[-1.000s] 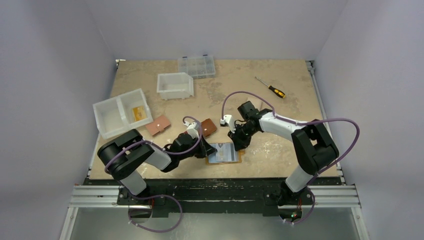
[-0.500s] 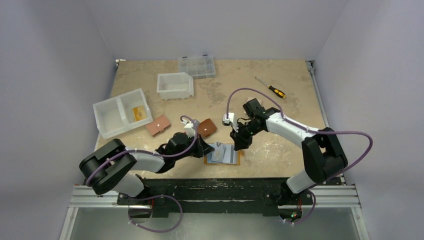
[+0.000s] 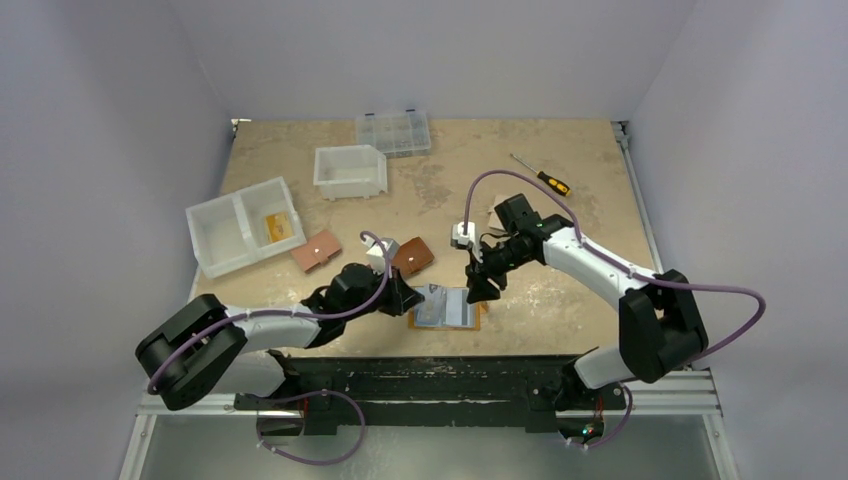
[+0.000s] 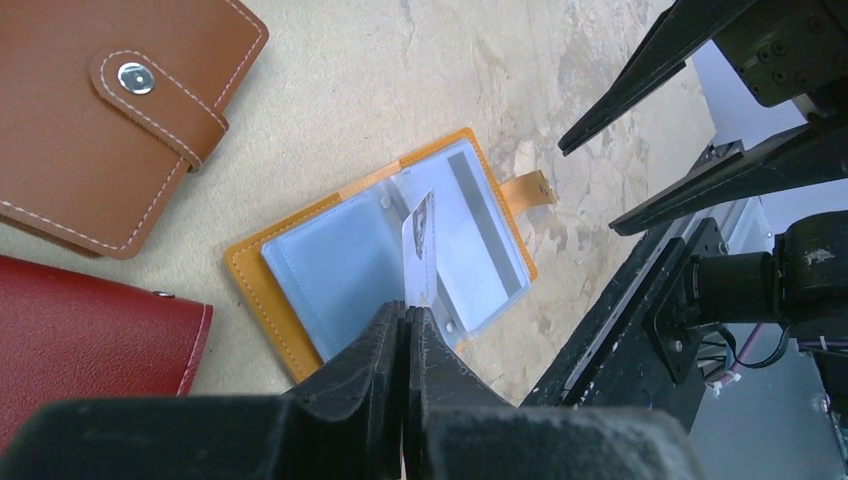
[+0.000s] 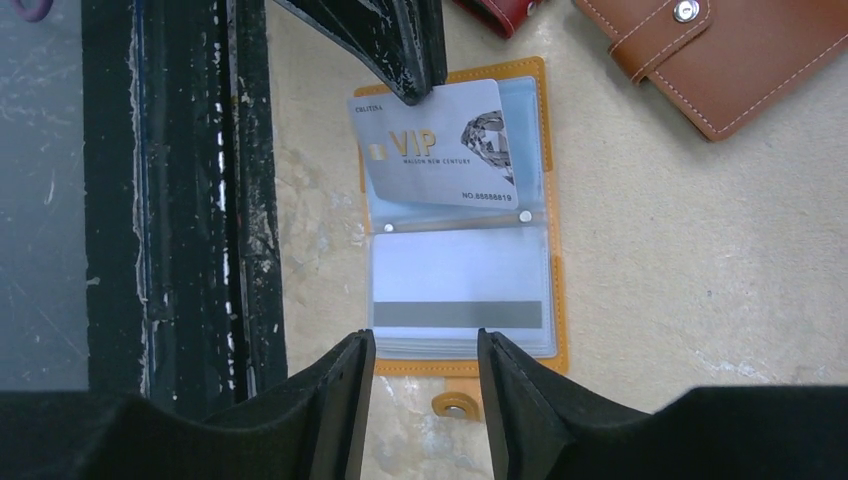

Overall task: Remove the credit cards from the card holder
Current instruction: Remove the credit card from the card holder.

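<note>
You see the tan table (image 3: 560, 200) with a two-part white bin (image 3: 243, 226) at its far left, a smaller white bin (image 3: 350, 170) behind that and a clear box (image 3: 393, 132) of small compartments at the back edge. Both arms reach in toward the near middle. A brown wallet (image 4: 100, 120) with a snap tab lies shut just beside a dark red wallet (image 4: 90, 340), and a pinkish wallet (image 3: 316, 250) sits near the two-part bin. The card holder (image 4: 262, 300) lies open and flat near the table's front edge, its clear sleeves facing up and its snap tab pointing toward your right arm. Your right gripper (image 5: 425, 345) hangs above that tab end with its fingers spread wide, touching nothing. Your left gripper (image 4: 407, 312) is pressed together on one long edge of a silver card (image 5: 435, 145) marked VIP, holding it tilted over the sleeve on its own side; you cannot tell whether the card's far edge touches the sleeve. A striped card (image 5: 458, 300) sits inside the other sleeve. A screwdriver (image 3: 541, 176) lies well apart at the back right.
</note>
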Tool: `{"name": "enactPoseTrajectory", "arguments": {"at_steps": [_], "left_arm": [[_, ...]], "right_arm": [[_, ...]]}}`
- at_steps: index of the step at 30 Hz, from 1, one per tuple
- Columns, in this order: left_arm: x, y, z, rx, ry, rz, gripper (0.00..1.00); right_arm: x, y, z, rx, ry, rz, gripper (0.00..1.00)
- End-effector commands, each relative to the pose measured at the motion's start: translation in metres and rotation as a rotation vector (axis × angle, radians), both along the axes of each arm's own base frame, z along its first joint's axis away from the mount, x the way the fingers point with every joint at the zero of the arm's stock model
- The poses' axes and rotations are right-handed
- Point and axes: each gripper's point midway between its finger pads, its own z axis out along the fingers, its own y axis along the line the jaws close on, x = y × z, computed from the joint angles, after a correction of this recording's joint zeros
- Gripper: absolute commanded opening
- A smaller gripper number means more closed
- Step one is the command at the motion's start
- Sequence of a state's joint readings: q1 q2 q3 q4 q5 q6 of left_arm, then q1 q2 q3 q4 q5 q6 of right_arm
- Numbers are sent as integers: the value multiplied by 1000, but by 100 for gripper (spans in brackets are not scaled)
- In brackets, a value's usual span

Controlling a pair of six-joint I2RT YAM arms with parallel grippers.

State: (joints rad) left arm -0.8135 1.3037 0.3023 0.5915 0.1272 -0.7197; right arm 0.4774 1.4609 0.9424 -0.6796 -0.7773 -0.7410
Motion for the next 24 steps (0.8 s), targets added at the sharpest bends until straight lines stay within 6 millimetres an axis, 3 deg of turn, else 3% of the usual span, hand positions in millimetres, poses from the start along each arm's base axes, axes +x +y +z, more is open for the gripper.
{"name": "enactPoseTrajectory", "arguments": {"at_steps": [1, 12, 24], "left_arm": [[7, -11, 29, -39, -91, -47, 0], [5, -26, 45, -72, -112, -90, 0], [-2, -43, 56, -79, -145, -152, 0]], "right_arm": [[-1, 7, 23, 87, -20, 30, 51], [-1, 7, 32, 130, -12, 25, 52], [3, 6, 29, 122, -12, 7, 54]]}}
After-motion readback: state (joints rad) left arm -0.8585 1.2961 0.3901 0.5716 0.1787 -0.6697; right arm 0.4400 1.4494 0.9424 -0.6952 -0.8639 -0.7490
